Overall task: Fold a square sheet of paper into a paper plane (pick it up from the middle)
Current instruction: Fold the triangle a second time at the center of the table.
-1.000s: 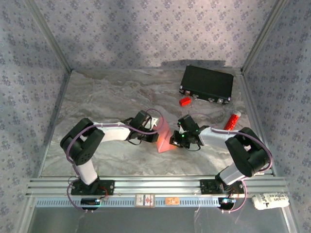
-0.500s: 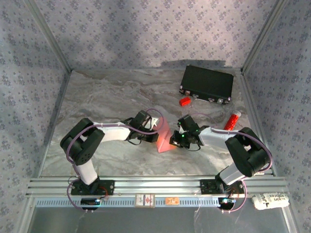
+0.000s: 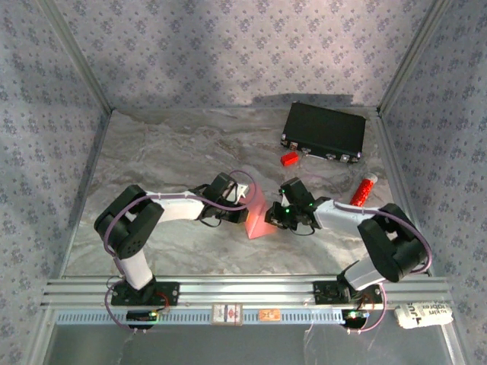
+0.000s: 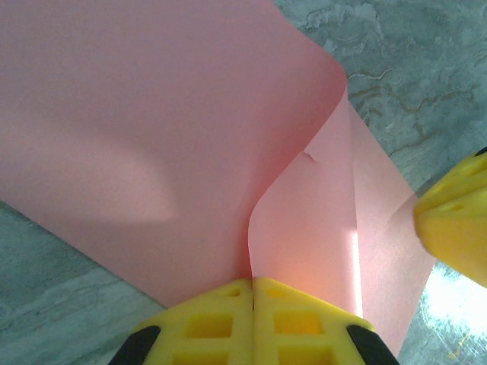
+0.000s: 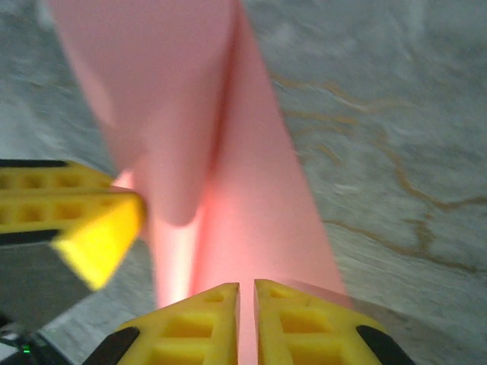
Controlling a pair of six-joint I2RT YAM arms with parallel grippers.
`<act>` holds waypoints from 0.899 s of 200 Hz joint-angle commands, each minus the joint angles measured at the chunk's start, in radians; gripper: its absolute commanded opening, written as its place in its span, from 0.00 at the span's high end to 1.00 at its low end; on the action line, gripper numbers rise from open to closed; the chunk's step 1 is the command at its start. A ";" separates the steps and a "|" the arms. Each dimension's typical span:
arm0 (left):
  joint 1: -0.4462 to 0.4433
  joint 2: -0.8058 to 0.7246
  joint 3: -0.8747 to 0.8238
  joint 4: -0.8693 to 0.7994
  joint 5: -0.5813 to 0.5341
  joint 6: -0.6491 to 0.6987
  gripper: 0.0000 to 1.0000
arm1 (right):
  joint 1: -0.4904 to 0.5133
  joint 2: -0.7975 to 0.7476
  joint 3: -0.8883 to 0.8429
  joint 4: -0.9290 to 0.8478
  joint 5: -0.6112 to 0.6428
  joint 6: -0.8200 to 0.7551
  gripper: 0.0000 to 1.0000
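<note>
1 salmon-pink square paper sheet (image 3: pixel 259 220), curled over itself, mid-desk (image 3: pixel 167 152) btwn 2 tools; long axis near-to-far. L tool (image 4: pixel 253 285) clamped on its fold. R tool (image 5: pixel 246 287) nearly closed at sheet edge, grip can't tell. Far right: 1 black case (image 3: pixel 325 129), 1 red block (image 3: pixel 288 159), 1 red-and-white tube (image 3: pixel 364 189).

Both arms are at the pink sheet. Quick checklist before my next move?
1. Left gripper jaws shut on the square sheet of paper: ok.
2. Right gripper jaws holding the sheet: cannot tell; a thin gap shows between them.
3. Fold pressed flat: not ok; the sheet bows in a loose curve.
4. Small red block and black case apart from the sheet: ok.
</note>
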 commanded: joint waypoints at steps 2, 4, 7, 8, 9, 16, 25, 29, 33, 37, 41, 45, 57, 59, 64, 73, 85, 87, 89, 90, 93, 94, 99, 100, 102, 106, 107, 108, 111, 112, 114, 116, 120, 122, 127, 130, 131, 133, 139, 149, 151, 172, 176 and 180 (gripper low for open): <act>0.009 0.018 -0.005 -0.010 0.007 0.012 1.00 | 0.023 -0.029 -0.029 0.149 -0.032 0.075 0.87; 0.008 0.018 -0.006 -0.010 0.007 0.012 1.00 | 0.027 -0.028 -0.030 0.162 -0.033 0.081 0.87; 0.008 0.018 -0.006 -0.009 0.008 0.012 1.00 | 0.032 -0.026 -0.032 0.175 -0.034 0.088 0.88; 0.008 0.019 -0.005 -0.009 0.008 0.012 1.00 | 0.034 -0.024 -0.033 0.178 -0.034 0.090 0.88; 0.007 0.019 -0.005 -0.009 0.007 0.012 1.00 | 0.036 -0.023 -0.034 0.181 -0.035 0.093 0.88; 0.008 0.019 -0.006 -0.010 0.007 0.012 1.00 | 0.048 -0.016 -0.035 0.202 -0.034 0.107 0.89; 0.009 0.021 -0.006 -0.007 0.007 0.011 1.00 | 0.066 -0.005 -0.041 0.232 -0.032 0.124 0.90; 0.008 0.021 -0.007 -0.006 0.007 0.010 1.00 | 0.073 0.003 -0.042 0.247 -0.033 0.133 0.90; 0.007 0.021 -0.005 -0.005 0.007 0.010 1.00 | 0.080 0.011 -0.043 0.258 -0.034 0.140 0.90; 0.009 0.021 -0.005 -0.005 0.007 0.010 1.00 | 0.086 0.019 -0.042 0.268 -0.035 0.147 0.91; 0.008 0.021 -0.006 -0.005 0.007 0.010 1.00 | 0.095 0.026 -0.041 0.277 -0.036 0.152 0.91; 0.008 0.021 -0.005 -0.005 0.007 0.010 1.00 | 0.102 0.033 -0.041 0.289 -0.039 0.156 0.92; 0.008 0.021 -0.005 -0.005 0.007 0.011 1.00 | 0.115 0.050 -0.047 0.323 -0.046 0.175 0.92; 0.009 0.021 -0.006 -0.005 0.006 0.010 1.00 | 0.117 0.054 -0.048 0.327 -0.046 0.178 0.92; 0.009 0.020 -0.006 -0.007 0.007 0.010 1.00 | 0.120 0.058 -0.051 0.337 -0.046 0.184 0.93; 0.008 0.021 -0.004 -0.007 0.009 0.010 1.00 | 0.126 0.069 -0.051 0.335 -0.042 0.188 0.93; 0.009 0.022 -0.003 -0.007 0.010 0.012 1.00 | 0.133 0.083 -0.052 0.339 -0.045 0.193 0.94; 0.009 0.023 -0.002 -0.007 0.010 0.012 1.00 | 0.134 0.086 -0.053 0.340 -0.045 0.194 0.94; 0.008 0.024 -0.002 -0.007 0.009 0.012 1.00 | 0.136 0.087 -0.054 0.343 -0.046 0.196 0.94; 0.008 0.024 -0.002 -0.008 0.009 0.012 1.00 | 0.136 0.088 -0.055 0.345 -0.046 0.197 0.94; 0.008 0.024 -0.002 -0.008 0.009 0.011 1.00 | 0.138 0.092 -0.056 0.348 -0.046 0.200 0.94; 0.009 0.024 -0.002 -0.008 0.009 0.011 1.00 | 0.139 0.092 -0.057 0.349 -0.047 0.200 0.94; 0.008 0.024 -0.002 -0.008 0.010 0.012 1.00 | 0.141 0.096 -0.060 0.356 -0.046 0.205 0.94; 0.009 0.024 -0.002 -0.008 0.010 0.013 1.00 | 0.141 0.097 -0.061 0.358 -0.047 0.206 0.94; 0.008 0.024 -0.002 -0.008 0.010 0.013 1.00 | 0.143 0.099 -0.062 0.359 -0.047 0.207 0.94; 0.009 0.024 -0.002 -0.009 0.010 0.013 1.00 | 0.145 0.099 -0.064 0.362 -0.047 0.207 0.94; 0.009 0.024 -0.002 -0.008 0.010 0.013 1.00 | 0.145 0.100 -0.065 0.363 -0.047 0.207 0.94; 0.009 0.024 -0.002 -0.008 0.010 0.013 1.00 | 0.146 0.101 -0.066 0.364 -0.047 0.209 0.94; 0.009 0.025 -0.001 -0.008 0.010 0.013 1.00 | 0.148 0.102 -0.069 0.364 -0.046 0.211 0.94; 0.008 0.025 -0.001 -0.008 0.010 0.013 1.00 | 0.148 0.101 -0.070 0.364 -0.046 0.211 0.94; 0.008 0.025 0.000 -0.009 0.010 0.013 1.00 | 0.149 0.102 -0.072 0.365 -0.046 0.211 0.94; 0.008 0.026 0.000 -0.009 0.010 0.013 1.00 | 0.150 0.101 -0.072 0.365 -0.045 0.212 0.94; 0.008 0.025 -0.001 -0.009 0.010 0.013 1.00 | 0.152 0.100 -0.077 0.368 -0.042 0.212 0.94; 0.008 0.025 -0.002 -0.008 0.010 0.013 1.00 | 0.153 0.101 -0.079 0.368 -0.041 0.214 0.94; 0.009 0.025 -0.003 -0.008 0.010 0.013 1.00 | 0.153 0.101 -0.083 0.371 -0.040 0.216 0.94; 0.008 0.026 -0.002 -0.008 0.010 0.013 1.00 | 0.154 0.103 -0.085 0.373 -0.041 0.217 0.94; 0.008 0.026 -0.002 -0.008 0.010 0.013 1.00 | 0.154 0.103 -0.086 0.374 -0.041 0.217 0.94; 0.007 0.026 -0.002 -0.007 0.011 0.013 1.00 | 0.155 0.103 -0.088 0.375 -0.041 0.217 0.94; 0.008 0.027 -0.003 -0.007 0.012 0.013 1.00 | 0.155 0.103 -0.092 0.375 -0.040 0.219 0.94; 0.008 0.028 -0.002 -0.004 0.013 0.013 1.00 | 0.155 0.106 -0.098 0.382 -0.043 0.220 0.94; 0.009 0.029 -0.001 -0.004 0.013 0.013 1.00 | 0.156 0.106 -0.098 0.383 -0.044 0.220 0.94; 0.008 0.032 0.004 -0.003 0.016 0.015 1.00 | 0.157 0.107 -0.101 0.384 -0.042 0.218 0.94; 0.008 0.033 0.006 -0.004 0.016 0.015 1.00 | 0.156 0.107 -0.101 0.383 -0.043 0.219 0.94; 0.008 0.034 0.007 -0.005 0.016 0.016 1.00 | 0.156 0.107 -0.101 0.382 -0.042 0.219 0.94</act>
